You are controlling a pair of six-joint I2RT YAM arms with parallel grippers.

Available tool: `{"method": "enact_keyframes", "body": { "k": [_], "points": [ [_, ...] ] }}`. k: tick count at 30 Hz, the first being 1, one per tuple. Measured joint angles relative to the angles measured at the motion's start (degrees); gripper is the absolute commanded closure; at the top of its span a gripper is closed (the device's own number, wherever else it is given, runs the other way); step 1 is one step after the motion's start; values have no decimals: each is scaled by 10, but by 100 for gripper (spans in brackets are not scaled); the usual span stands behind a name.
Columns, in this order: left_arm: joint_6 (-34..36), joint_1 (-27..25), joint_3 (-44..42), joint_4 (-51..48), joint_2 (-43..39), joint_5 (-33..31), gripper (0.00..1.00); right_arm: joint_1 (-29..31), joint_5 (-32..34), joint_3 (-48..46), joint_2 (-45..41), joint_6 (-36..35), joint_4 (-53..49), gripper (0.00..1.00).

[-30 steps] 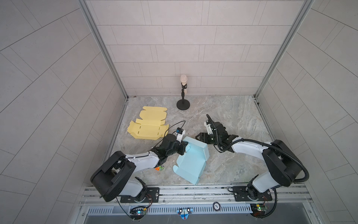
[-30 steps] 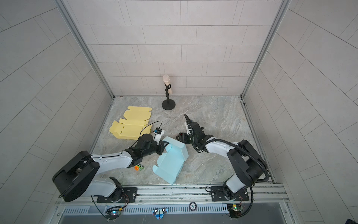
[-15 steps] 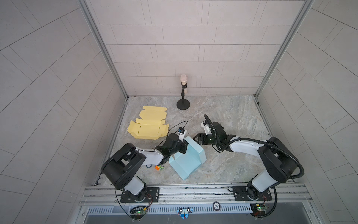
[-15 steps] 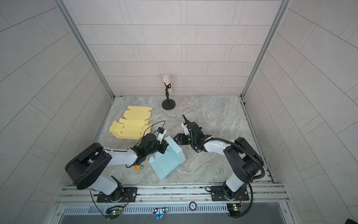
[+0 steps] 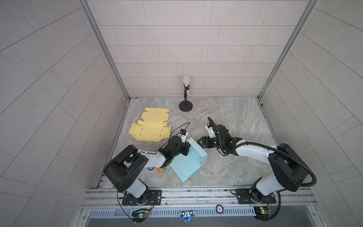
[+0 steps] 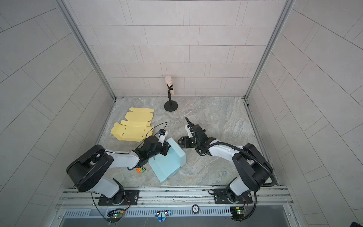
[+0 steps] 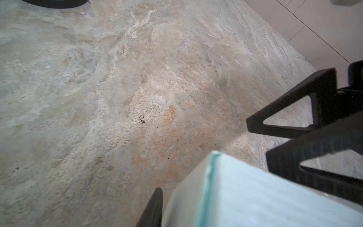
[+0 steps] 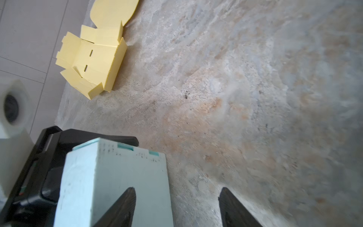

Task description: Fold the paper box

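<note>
**Step in hand.** Judged to be the raising and setting of the side walls; the lid panel was not yet closed.

**Location.** The paper box [image 5: 188,163] lay on the table [image 5: 235,118] near its front edge, left of centre, turned diagonally to the table's edges.

**End effectors.** The left gripper [image 5: 185,150] was at the box's far-left wall. In the left wrist view only one of its fingers [image 7: 155,206] showed, just outside that wall; the other was hidden, so whether it pinched the wall could not be told. The right gripper [image 8: 176,189] stood with its jaws spread and nothing between them, just beside the box's far corner.

**Next move, as judged.** The right gripper would need to come onto the upright wall and steady or press it, while the left arm works the adjoining wall. Thin card may spring back or crease if it is pushed off the fold line.

**Condition of the box.** Pale blue card. One long wall and a short end wall stood upright along the far side; a flat panel extended toward the front edge. The top of the wall showed darker teal slots, and the outer face bore small dark specks.

**Other items.** A yellow flat blank [image 5: 151,131] lay near the left edge, untouched.
</note>
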Motion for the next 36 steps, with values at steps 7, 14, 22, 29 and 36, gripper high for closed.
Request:
{"method": "enact_keyframes", "body": {
  "k": [7, 14, 22, 29, 36],
  "points": [
    [-7, -8, -24, 1, 0, -9, 65, -2, 61, 2, -74, -25, -75, 28],
    [-15, -11, -48, 5, -19, -15, 54, 29, 129, 47, -136, -67, -173, 20],
    [-44, -16, -61, -47, -91, -46, 37, 122, 162, 118, -145, -117, -249, 11],
    [-76, -16, -68, -162, -196, -56, 23, 176, 188, 158, -85, -139, -287, 7],
    [-121, -16, -86, -268, -303, -57, 9, 202, 218, 207, -11, -155, -325, 6]
  ]
}}
